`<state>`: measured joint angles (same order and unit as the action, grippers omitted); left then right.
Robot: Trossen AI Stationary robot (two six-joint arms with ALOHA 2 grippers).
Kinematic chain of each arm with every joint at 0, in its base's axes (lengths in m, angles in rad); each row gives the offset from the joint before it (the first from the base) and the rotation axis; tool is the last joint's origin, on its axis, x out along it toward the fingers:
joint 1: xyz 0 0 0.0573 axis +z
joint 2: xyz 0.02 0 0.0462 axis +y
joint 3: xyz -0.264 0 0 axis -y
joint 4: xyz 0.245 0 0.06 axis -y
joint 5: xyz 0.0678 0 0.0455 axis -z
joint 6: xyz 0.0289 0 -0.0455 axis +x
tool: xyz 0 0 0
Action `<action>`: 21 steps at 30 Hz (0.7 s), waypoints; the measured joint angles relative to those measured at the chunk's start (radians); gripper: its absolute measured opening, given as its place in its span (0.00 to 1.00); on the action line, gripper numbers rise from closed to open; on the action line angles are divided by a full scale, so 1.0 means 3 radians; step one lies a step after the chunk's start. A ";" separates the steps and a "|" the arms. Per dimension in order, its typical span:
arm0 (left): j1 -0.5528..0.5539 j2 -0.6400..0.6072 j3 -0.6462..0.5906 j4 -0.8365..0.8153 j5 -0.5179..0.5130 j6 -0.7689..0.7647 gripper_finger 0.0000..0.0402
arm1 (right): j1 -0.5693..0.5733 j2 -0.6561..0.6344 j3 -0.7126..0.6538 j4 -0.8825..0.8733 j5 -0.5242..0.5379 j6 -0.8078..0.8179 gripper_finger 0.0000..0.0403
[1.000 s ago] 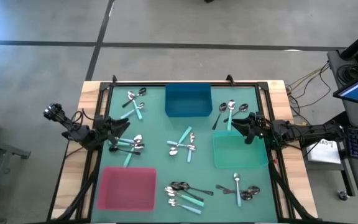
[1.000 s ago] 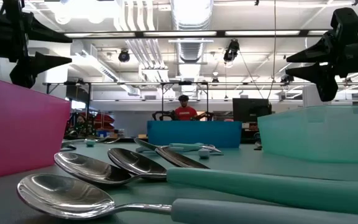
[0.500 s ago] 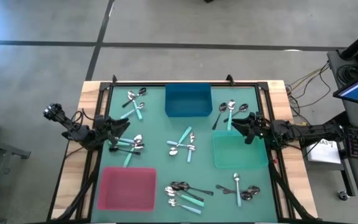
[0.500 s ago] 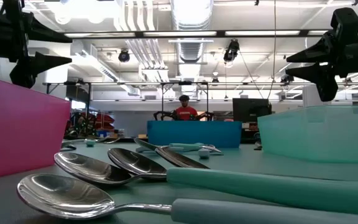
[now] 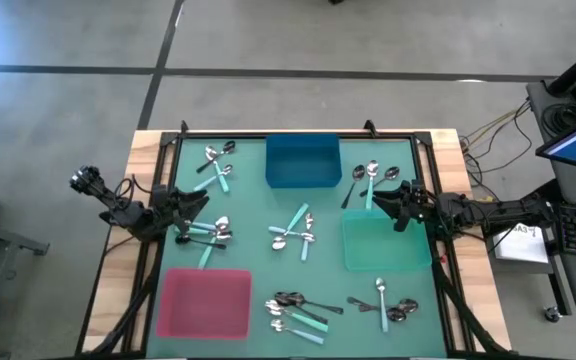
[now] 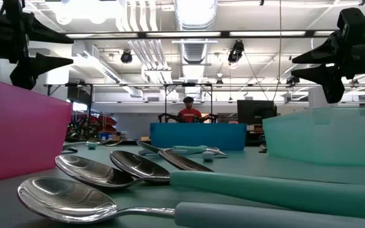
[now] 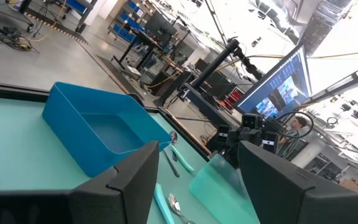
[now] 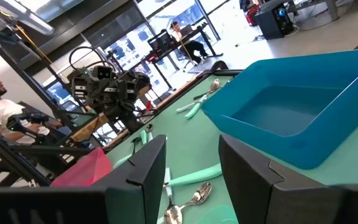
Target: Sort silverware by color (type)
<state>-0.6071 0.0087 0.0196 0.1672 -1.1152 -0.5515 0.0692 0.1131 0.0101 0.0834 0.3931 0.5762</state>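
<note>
High view: spoons amid three trays

Both tools open, empty.

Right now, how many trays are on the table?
3: blue tray at the far edge's middle, green tray on the right, pink tray near-left. None appear hidden.

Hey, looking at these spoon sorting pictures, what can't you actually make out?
- Pink tray inside: its near wall hides it in the low view.
- Green tray inside: same, walls block it.
- Spoon handles in the low view: cut off by the picture's right edge.
- Right hand is empty; the table under it is hidden in the high view.
</note>
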 joint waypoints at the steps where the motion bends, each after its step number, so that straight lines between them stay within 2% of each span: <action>1: 0.0000 0.0000 -0.0001 0.0000 0.0000 0.0000 0.51 | 0.0001 -0.0001 -0.0001 0.0001 0.0000 0.0000 0.35; 21: 0.0000 0.0000 -0.0001 0.0000 0.0001 0.0000 0.51 | 0.0000 -0.0001 0.0000 0.0013 0.0062 0.0067 0.35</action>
<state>-0.6071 0.0087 0.0194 0.1671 -1.1150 -0.5515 0.0692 0.1127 0.0100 0.0872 0.4118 0.5963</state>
